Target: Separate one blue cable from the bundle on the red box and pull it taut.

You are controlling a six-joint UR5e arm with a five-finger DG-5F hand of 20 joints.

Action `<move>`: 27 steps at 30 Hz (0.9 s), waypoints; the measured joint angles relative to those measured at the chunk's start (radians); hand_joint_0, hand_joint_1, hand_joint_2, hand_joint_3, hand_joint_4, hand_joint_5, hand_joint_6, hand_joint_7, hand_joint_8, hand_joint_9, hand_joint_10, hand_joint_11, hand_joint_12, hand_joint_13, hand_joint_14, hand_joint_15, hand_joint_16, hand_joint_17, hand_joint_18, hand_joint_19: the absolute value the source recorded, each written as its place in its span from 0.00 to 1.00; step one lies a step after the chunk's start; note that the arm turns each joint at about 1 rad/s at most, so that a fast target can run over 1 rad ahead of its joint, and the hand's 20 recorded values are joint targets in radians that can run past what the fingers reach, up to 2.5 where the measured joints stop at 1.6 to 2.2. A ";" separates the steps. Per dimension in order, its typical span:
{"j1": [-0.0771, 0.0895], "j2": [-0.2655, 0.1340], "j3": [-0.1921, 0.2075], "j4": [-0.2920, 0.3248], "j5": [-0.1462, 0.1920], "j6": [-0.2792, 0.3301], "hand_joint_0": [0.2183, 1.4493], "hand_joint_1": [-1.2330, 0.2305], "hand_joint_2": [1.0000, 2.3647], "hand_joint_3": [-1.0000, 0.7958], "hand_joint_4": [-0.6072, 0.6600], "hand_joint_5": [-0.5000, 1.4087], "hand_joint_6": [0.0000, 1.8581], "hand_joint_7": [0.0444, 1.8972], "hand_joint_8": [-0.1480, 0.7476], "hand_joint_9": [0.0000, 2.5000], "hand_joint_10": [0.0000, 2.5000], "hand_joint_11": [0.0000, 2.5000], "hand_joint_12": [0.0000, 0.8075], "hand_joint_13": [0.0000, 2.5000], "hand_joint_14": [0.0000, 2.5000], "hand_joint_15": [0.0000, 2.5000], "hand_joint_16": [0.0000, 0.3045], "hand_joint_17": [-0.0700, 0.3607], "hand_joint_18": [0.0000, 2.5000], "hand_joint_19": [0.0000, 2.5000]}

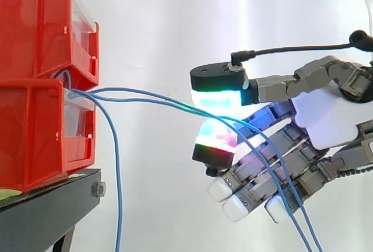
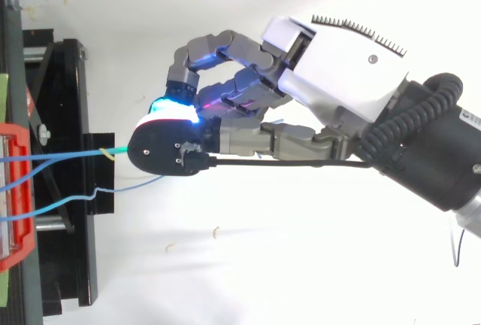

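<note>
Thin blue cables (image 1: pixel 151 95) come out between two stacked red bins (image 1: pixel 35 129) at the left. Two of them run right, nearly level, into the narrow gap between two glowing fingertips (image 1: pixel 217 101) of my hand (image 1: pixel 326 118). Past that pinch they drape down over the other fingers and leave at the bottom right. A third blue cable (image 1: pixel 118 193) hangs slack in front of the bins. From above, the hand (image 2: pixel 346 62) reaches left towards the red bin (image 2: pixel 15 197), and the cables (image 2: pixel 68 155) converge under its leading fingertip.
The bins rest on a black stand (image 1: pixel 46 211) whose frame (image 2: pixel 68 189) juts towards the hand in the top view. A white curtain lies behind. Open space separates the bins from the fingertips.
</note>
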 measured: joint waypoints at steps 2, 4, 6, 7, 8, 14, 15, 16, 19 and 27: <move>0.000 0.000 0.000 0.000 0.000 0.000 0.27 0.35 0.00 0.31 0.64 0.20 0.41 0.52 0.57 0.41 0.01 0.21 0.45 0.35 0.00 0.16 0.14 0.39 0.38 0.21; 0.000 0.000 0.000 0.000 0.000 0.000 0.28 0.34 0.00 0.33 0.64 0.20 0.41 0.54 0.57 0.41 0.01 0.22 0.45 0.35 0.01 0.16 0.14 0.39 0.38 0.21; 0.000 0.000 0.000 0.000 0.000 0.000 0.27 0.34 0.00 0.32 0.63 0.20 0.41 0.54 0.57 0.41 0.00 0.21 0.46 0.35 0.01 0.16 0.14 0.39 0.38 0.21; 0.000 0.000 0.000 0.000 0.000 0.000 0.26 0.36 0.00 0.30 0.63 0.20 0.41 0.53 0.57 0.41 0.01 0.21 0.46 0.35 0.01 0.16 0.15 0.39 0.38 0.21; 0.000 0.000 0.000 0.000 0.000 0.000 0.26 0.36 0.00 0.30 0.63 0.20 0.41 0.53 0.57 0.41 0.01 0.21 0.46 0.35 0.00 0.16 0.15 0.39 0.38 0.21; 0.000 0.000 0.000 0.000 0.001 0.000 0.23 0.39 0.00 0.28 0.64 0.20 0.42 0.52 0.58 0.41 0.01 0.21 0.48 0.35 0.01 0.16 0.15 0.41 0.39 0.21; 0.000 0.000 0.000 0.000 0.001 0.000 0.23 0.39 0.00 0.28 0.64 0.19 0.42 0.52 0.58 0.41 0.01 0.21 0.47 0.35 0.00 0.15 0.15 0.41 0.39 0.21; 0.000 0.000 0.000 0.000 0.001 0.000 0.23 0.39 0.00 0.28 0.64 0.19 0.42 0.51 0.59 0.41 0.00 0.21 0.48 0.35 0.00 0.15 0.16 0.41 0.39 0.21; 0.000 0.000 0.000 0.000 0.002 0.000 0.23 0.39 0.00 0.28 0.65 0.19 0.42 0.51 0.59 0.41 0.00 0.21 0.48 0.35 0.00 0.15 0.16 0.41 0.39 0.21; 0.000 0.000 0.000 0.001 0.001 0.000 0.20 0.39 0.00 0.28 0.65 0.19 0.42 0.50 0.59 0.42 0.00 0.21 0.49 0.35 0.00 0.15 0.16 0.42 0.39 0.20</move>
